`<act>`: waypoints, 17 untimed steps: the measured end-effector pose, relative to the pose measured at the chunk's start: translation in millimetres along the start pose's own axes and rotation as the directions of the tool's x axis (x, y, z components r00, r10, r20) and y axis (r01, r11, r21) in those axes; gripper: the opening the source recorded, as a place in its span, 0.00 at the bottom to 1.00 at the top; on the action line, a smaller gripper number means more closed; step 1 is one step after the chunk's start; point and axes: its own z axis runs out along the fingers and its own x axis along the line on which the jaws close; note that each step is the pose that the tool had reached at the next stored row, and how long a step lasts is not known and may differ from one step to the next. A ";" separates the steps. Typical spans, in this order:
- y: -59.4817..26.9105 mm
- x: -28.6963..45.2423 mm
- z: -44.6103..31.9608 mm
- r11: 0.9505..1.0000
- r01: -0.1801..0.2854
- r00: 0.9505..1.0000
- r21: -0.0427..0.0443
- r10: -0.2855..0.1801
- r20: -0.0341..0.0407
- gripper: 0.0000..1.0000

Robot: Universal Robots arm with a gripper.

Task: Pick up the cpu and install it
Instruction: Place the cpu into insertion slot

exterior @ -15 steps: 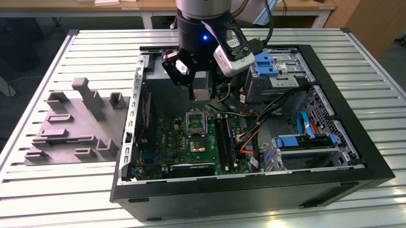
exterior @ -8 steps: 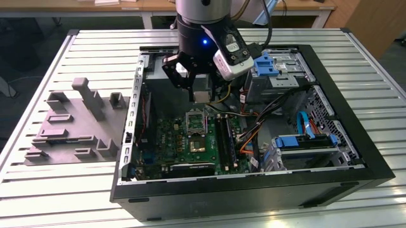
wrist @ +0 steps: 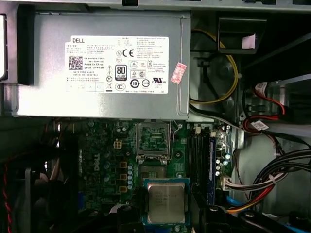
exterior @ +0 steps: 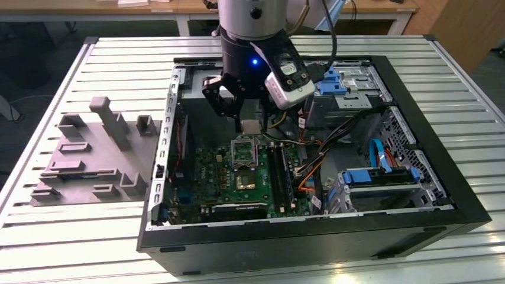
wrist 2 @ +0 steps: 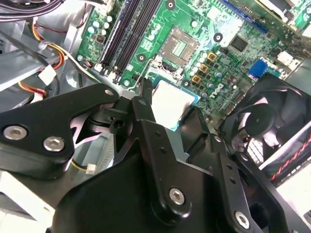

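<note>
Here, the gripper (exterior: 249, 123) hangs inside the open computer case (exterior: 316, 239), which lies on its side on the slatted desk (exterior: 79, 236). Its fingers (wrist: 127, 218) are clamped on the cpu (wrist: 166, 201).

Hidden parts: in the second wrist view the black finger links cover one corner and one edge of the chip, so it shows as a pale patch with a teal rim. In the first wrist view the dark fingers overlap its two opposite flanks. In the exterior view it shows as a small light spot under the gripper, and its faces cannot be made out. The arm is cut off by that picture's upper edge.

Orientation: the cpu is held flat, with its silvery metal top facing the wrist cameras. It is square, so it has no long axis. In the first wrist view its edges run parallel to those of the CPU socket (wrist: 153, 138).

Position: the chip is above the motherboard (exterior: 236, 183), near the socket but apart from it and not seated. The power supply (wrist: 102, 104) lies beyond the socket. A grey moulded tray (exterior: 87, 160) rests on the desk beside the case, at the exterior view's left.
</note>
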 end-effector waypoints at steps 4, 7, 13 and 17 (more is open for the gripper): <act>-0.5 0.2 3.4 1.000 0.000 1.000 0.000 0.000 -0.001 0.47; -0.5 0.2 3.7 1.000 0.000 1.000 0.000 0.000 -0.001 0.47; -0.5 0.5 3.7 1.000 0.000 1.000 0.000 0.000 -0.001 0.47; -0.5 0.5 3.7 1.000 0.000 1.000 0.000 0.000 -0.001 0.47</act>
